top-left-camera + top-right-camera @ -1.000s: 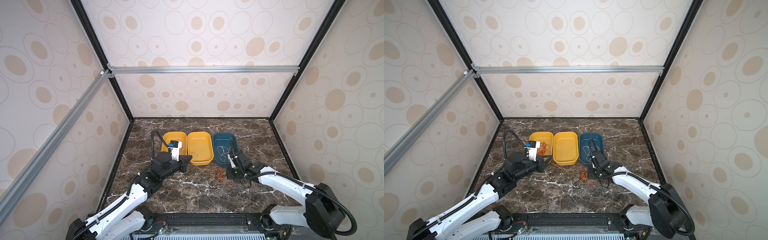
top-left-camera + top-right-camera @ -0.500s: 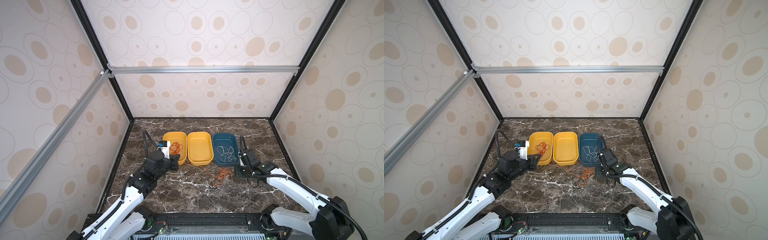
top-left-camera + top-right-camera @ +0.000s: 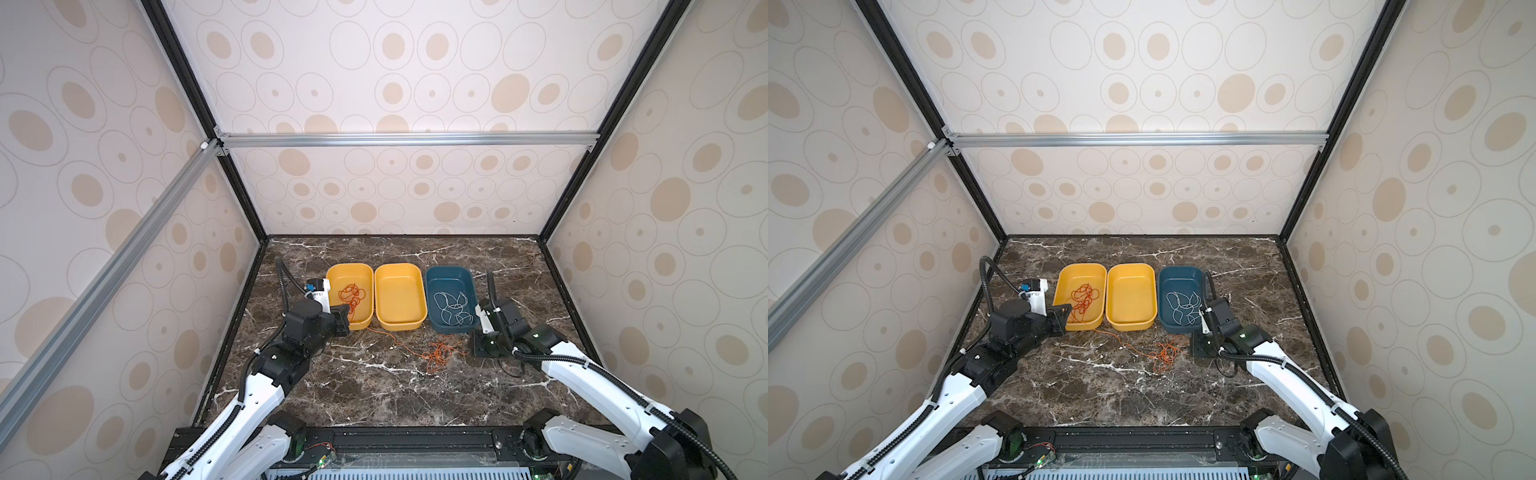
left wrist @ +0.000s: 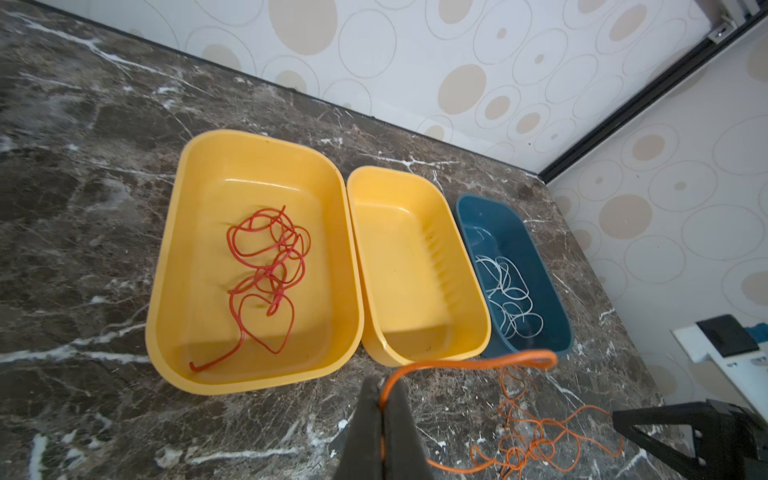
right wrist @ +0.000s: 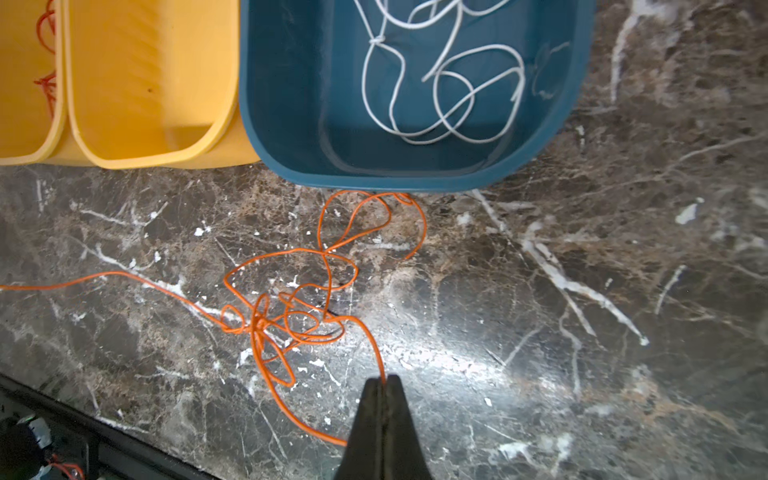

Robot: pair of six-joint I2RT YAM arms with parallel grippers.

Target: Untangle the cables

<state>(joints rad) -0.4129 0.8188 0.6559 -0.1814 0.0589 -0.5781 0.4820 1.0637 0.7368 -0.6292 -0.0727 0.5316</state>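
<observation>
Left gripper point(image 4: 381, 405) and right gripper point(image 5: 382, 386) each pinch a strand of the orange cable point(image 5: 259, 328), apparently to draw open its tangle on the table point(image 3: 374, 395) at the blue tray's point(image 5: 282, 104) near side; red cable point(image 4: 270, 270) and white cable point(image 5: 376, 41) lie sorted in separate trays.

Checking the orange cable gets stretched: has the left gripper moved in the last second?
Yes. The left gripper drew leftward, from the left yellow tray's right front corner toward its left front corner.
</observation>
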